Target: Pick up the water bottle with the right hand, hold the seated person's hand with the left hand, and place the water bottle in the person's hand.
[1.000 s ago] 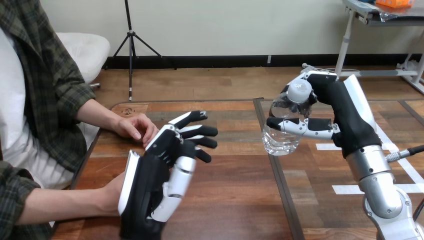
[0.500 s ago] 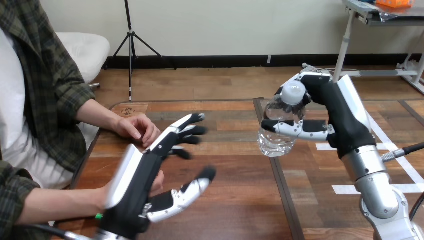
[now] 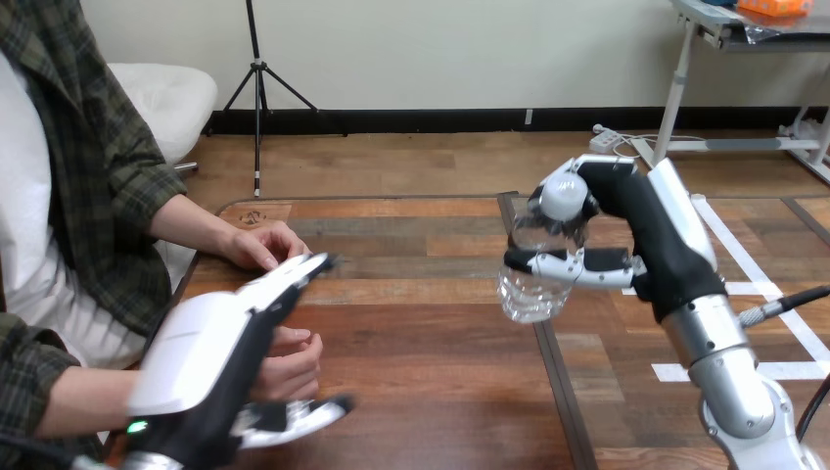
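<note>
My right-hand fingers (image 3: 573, 262) are curled round the middle of the water bottle (image 3: 533, 279) and clamp it against the thumb of my right hand (image 3: 651, 240). They hold it in the air over the table (image 3: 440, 323), right of centre. On the near left, the fingers (image 3: 294, 274) of my left hand (image 3: 201, 348) run out nearly straight above the person's near hand (image 3: 292, 354), and my thumb (image 3: 311, 411) reaches in on the near side of it. The hand lies in the gap between them, but nothing is closed round it, and I cannot tell whether I touch it. The person's far hand (image 3: 259, 245) rests on the table at the far left.

I judge the pick-up done and the hold on the person's hand as the step now in hand. Next I need to close my fingers and thumb gently on that hand and turn its palm up. Then I can carry the bottle left and nearer, since it is well apart from that hand.

The bottle is clear and nearly upright, with its white cap (image 3: 561, 196) on. I cannot tell how much water it holds.
</note>
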Robot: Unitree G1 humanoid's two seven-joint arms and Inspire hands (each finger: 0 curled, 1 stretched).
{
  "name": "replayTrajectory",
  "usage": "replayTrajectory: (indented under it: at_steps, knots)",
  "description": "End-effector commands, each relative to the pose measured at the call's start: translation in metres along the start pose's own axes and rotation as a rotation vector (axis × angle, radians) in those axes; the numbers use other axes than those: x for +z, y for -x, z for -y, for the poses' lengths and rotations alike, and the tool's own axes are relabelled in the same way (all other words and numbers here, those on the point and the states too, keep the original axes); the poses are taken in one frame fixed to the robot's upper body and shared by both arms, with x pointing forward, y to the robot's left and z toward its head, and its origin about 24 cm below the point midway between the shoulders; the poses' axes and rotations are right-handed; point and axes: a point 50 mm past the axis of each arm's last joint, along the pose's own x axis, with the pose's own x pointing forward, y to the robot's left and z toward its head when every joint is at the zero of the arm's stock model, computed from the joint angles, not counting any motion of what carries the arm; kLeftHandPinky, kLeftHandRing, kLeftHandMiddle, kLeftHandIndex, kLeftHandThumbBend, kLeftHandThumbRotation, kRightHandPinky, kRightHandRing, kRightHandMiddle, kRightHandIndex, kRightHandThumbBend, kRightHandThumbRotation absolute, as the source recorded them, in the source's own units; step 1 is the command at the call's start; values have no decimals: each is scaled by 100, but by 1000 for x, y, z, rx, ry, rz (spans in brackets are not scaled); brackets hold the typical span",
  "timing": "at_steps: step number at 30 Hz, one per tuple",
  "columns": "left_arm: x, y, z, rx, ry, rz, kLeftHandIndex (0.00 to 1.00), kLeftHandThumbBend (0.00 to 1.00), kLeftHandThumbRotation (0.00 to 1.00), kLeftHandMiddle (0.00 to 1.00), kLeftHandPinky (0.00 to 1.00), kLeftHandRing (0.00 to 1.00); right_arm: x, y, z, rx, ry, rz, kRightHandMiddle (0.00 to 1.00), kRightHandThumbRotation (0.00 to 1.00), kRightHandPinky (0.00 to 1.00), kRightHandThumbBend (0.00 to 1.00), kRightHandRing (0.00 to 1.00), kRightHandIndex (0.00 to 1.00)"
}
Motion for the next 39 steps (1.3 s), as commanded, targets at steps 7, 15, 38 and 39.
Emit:
replayTrajectory:
  at_steps: [7, 15, 38, 39]
  knots:
    - [8, 0, -41, 24, -232, -12, 80, 92, 4, 86, 81, 86, 31, -18, 8, -39, -9, 152, 46, 0, 42, 68, 45, 42]
    - [8, 5, -47, -48, -276, -95, 79, 94, 2, 84, 79, 84, 30, -18, 8, -36, -10, 149, 46, 0, 42, 68, 45, 42]
    - [-4, 8, -45, -178, -352, -279, 77, 91, 0, 83, 77, 83, 23, -15, 6, -20, -21, 107, 47, 0, 42, 67, 45, 43]
    - [-5, 8, -45, -183, -356, -286, 76, 91, 0, 83, 77, 83, 23, -15, 6, -20, -23, 105, 47, 0, 42, 67, 45, 43]
